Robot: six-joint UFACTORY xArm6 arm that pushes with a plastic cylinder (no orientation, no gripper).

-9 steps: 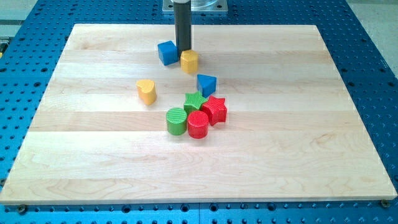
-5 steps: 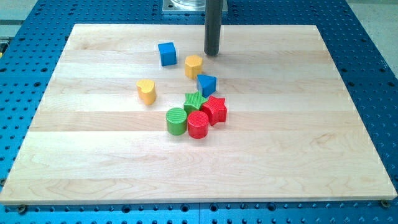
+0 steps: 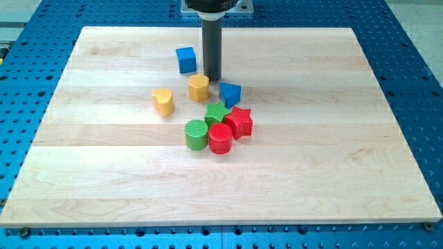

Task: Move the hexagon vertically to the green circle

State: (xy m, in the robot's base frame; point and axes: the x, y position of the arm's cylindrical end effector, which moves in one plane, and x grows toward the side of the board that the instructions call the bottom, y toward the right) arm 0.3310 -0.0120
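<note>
While no jaws exist, my tip [image 3: 212,78] stands beside the smooth yellow hexagon [image 3: 199,88].

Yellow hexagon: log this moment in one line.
yellow hexagon above green circle, apart | my tip at hexagon's upper right | no contact with circle yet

Green star [image 3: 217,112] sits right of yellow hexagon [image 3: 199,88] path down to green circle [image 3: 196,134]

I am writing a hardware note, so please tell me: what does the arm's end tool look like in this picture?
It is a straight, smooth, dark grey cylindrical rod with a flat lower end, my tip. At the view's top it enters a black collar in front of a light metal mounting plate. No cables, markings or jaws are visible.
</note>
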